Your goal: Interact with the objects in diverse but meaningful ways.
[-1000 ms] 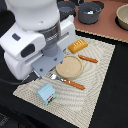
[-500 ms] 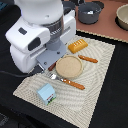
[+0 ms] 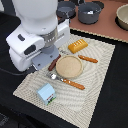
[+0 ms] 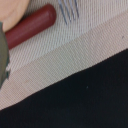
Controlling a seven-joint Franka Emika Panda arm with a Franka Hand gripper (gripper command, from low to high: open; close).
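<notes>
Several toy kitchen items are laid out on a pale woven placemat (image 3: 95, 95) spread over a dark worktop (image 3: 116, 107). At the middle of the mat a round tan plate (image 3: 69, 66) is seen; just beyond it, toward the far side, lies the golden scored bread loaf (image 3: 77, 46), and just beside the plate on the exterior view's right the orange handle of a utensil is seen. On the near side of the plate a fork with an orange handle (image 3: 70, 81) lies at a slant, its metal tines pointing toward the exterior view's left. The pale blue-white carton (image 3: 46, 93) stands near the mat's near-left corner, well apart from the plate. The thin red-brown sausage (image 3: 54, 63) is found just left of the plate, partly covered by the white arm (image 3: 37, 30), which hangs over the left part of the mat. In the wrist view the sausage (image 4: 30, 26) is shown close up beside the fork tines (image 4: 68, 9), with the mat's edge (image 4: 75, 55) and the dark worktop (image 4: 85, 105) past it. The end effector is hidden beneath the arm's body, so whether it is open or closed cannot be told. At the far edge, on a brownish surface, two dark pots (image 3: 90, 11) and part of a pale bowl (image 3: 122, 16) are seen.
</notes>
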